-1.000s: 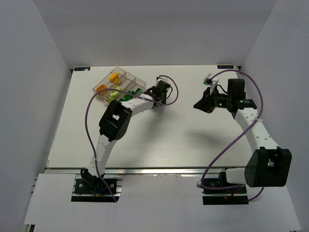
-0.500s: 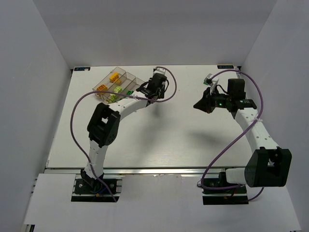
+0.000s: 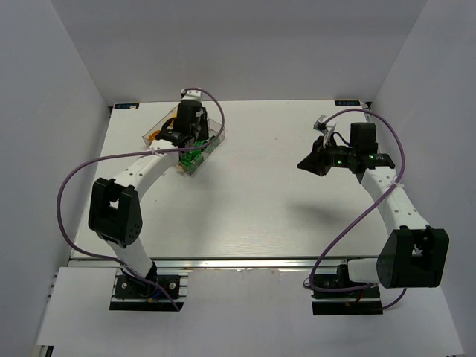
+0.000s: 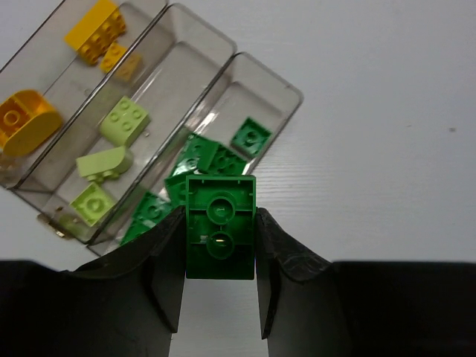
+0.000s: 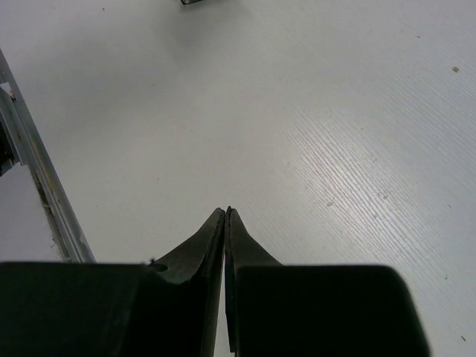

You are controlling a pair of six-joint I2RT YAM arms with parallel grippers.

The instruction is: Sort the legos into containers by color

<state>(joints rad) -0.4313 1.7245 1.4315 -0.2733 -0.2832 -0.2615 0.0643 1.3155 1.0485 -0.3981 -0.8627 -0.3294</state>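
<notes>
Pretty much at the finish line here, I'd say. The left gripper (image 4: pixel 220 212) is pinching a dark green brick (image 4: pixel 220 242) by its sides, underside up, right over the near end of the tray (image 4: pixel 271 73), which sits at the table's (image 3: pixel 260 208) far left corner. Below it is the compartment already holding the other dark greens (image 4: pixel 251 137), so it looks lined up for the drop.

Next lane over has the limes (image 4: pixel 125 120). Beyond that, the yellows (image 4: pixel 93 33) and an orange piece (image 4: pixel 22 123) look to share a lane, though I can't be sure of the divider there.

I see no loose bricks on the table in any view, so this one may be the last. It only needs letting go.

The right gripper (image 5: pixel 225 212) has its fingers pressed together on nothing and hangs over the right side toward the far edge.

The surface is plain white with a faint grain and a metal rail (image 3: pixel 245 262) along the near edge. Bare pale walls (image 3: pixel 245 44) box it in on three sides.
</notes>
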